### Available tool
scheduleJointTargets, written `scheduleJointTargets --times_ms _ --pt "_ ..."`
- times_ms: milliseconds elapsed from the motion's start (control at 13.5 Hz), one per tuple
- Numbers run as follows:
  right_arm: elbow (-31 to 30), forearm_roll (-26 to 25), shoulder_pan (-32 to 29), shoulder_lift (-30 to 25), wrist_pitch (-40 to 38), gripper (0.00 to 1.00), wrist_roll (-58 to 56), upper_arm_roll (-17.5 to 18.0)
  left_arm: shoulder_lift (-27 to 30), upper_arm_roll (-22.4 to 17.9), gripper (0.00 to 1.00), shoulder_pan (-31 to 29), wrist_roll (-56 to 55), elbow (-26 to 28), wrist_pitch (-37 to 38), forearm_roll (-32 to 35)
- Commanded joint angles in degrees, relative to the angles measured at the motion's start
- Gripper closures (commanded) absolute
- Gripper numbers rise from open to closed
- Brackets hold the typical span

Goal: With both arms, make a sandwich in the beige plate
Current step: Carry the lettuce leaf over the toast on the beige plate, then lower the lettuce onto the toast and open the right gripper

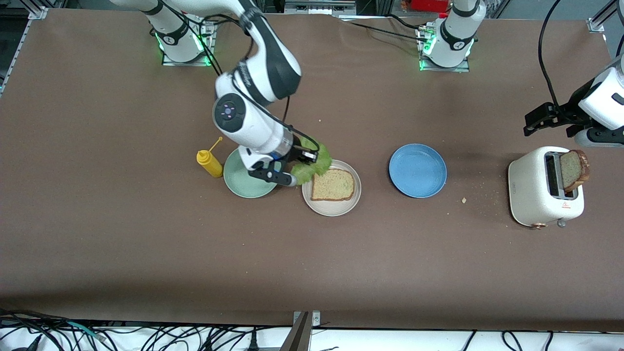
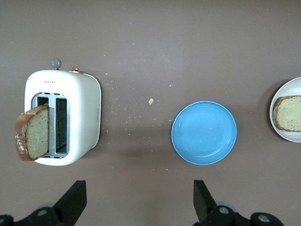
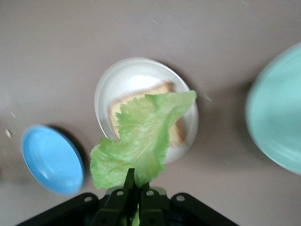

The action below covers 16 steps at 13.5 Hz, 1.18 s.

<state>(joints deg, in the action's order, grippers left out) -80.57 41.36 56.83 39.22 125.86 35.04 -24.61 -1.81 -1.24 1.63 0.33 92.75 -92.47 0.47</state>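
My right gripper (image 1: 302, 161) is shut on a crinkly green lettuce leaf (image 1: 316, 163) and holds it in the air over the edge of the beige plate (image 1: 341, 208). One brown bread slice (image 1: 333, 185) lies flat in that plate. In the right wrist view the lettuce (image 3: 141, 141) hangs from my right gripper (image 3: 138, 181) over the bread (image 3: 118, 110) and beige plate (image 3: 136, 75). A second bread slice (image 1: 574, 169) sticks up from a white toaster (image 1: 541, 195). My left gripper (image 1: 536, 122) is open and empty in the air beside the toaster (image 2: 80, 117), its fingers (image 2: 75, 200) wide apart.
A mint-green plate (image 1: 239, 183) and a yellow squeeze bottle (image 1: 209, 164) stand beside the beige plate toward the right arm's end. A blue plate (image 1: 418, 170) lies between the beige plate and the toaster. Crumbs (image 1: 463, 200) dot the table near the toaster.
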Motion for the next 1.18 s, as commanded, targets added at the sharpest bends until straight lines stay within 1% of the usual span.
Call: scheduleJointTargets --times_ms 0,148,443,517,960,1108 --pt "1.3 1.61 0.04 5.33 13.05 1.0 -0.41 4.2 0.32 0.36 0.0 0.04 -0.69 0.24 -0.61 2.34" --pt "1.21 1.61 0.21 7.62 15.98 1.0 0.12 6.4 0.32 0.36 0.0 0.04 -0.69 0.24 -0.61 2.26" --pt "1.21 3.63 0.21 8.33 16.25 1.0 0.82 7.38 -0.03 0.36 0.0 0.04 -0.69 0.24 -0.52 2.26" --pt "1.21 3.64 0.21 8.51 16.34 1.0 0.74 8.25 -0.12 0.36 0.0 0.04 -0.69 0.24 -0.61 2.26" --pt "1.21 2.93 -0.4 9.04 18.1 1.0 -3.92 8.35 -0.91 0.36 0.0 -0.66 -0.42 0.24 -1.13 2.34" --pt "1.21 3.19 -1.28 9.04 18.19 1.0 -8.03 8.35 -1.09 0.28 0.0 -0.75 -0.25 0.24 -1.4 2.43"
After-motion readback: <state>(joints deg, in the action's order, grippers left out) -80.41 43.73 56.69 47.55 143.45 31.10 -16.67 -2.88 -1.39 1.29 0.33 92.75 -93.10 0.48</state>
